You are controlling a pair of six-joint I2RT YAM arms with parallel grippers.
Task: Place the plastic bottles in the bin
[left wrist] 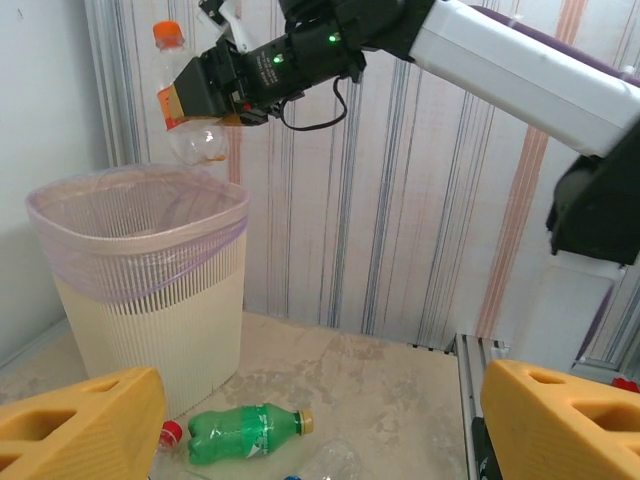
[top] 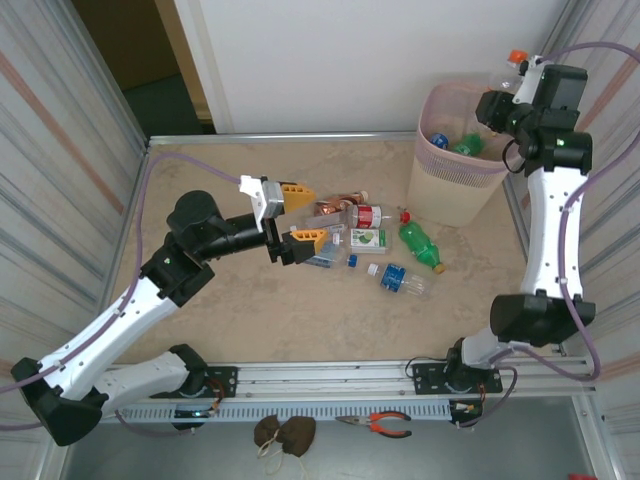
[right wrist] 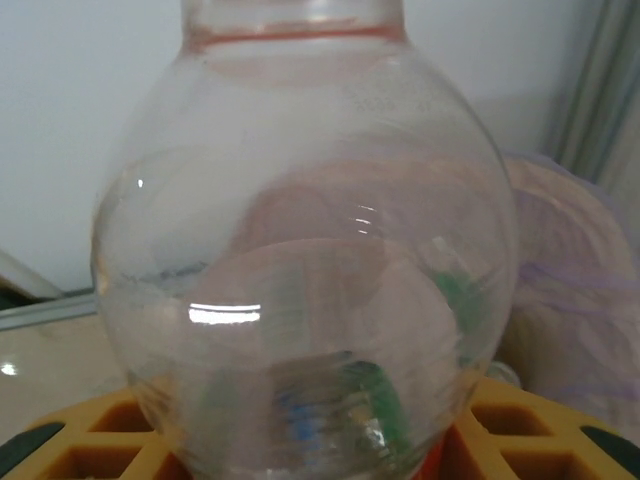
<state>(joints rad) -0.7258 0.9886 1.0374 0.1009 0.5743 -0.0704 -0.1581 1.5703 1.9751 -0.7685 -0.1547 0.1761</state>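
- Left gripper [top: 303, 214], jaws apart and empty; loose bottles [top: 405, 280] lie on the table far below its fingertips, likely light and slick, best taken mid-body.
- Right gripper [left wrist: 195, 100] clamps a clear orange-capped bottle [left wrist: 200, 145], thin-walled and probably crushable, with the bin [left wrist: 150, 300] below it.

The bin [top: 458, 170] stood at the tabletop's [top: 250, 300] far right corner, with bottles [top: 462, 143] inside it. Above its rim hung a lone bottle [top: 512, 68], gripped in the right jaws. Before and to the left of the bin lay a cluster of bottles [top: 385, 250] (the nearest bottle [top: 420, 245] just beside its base), with the left jaws spread high above the cluster's left end.
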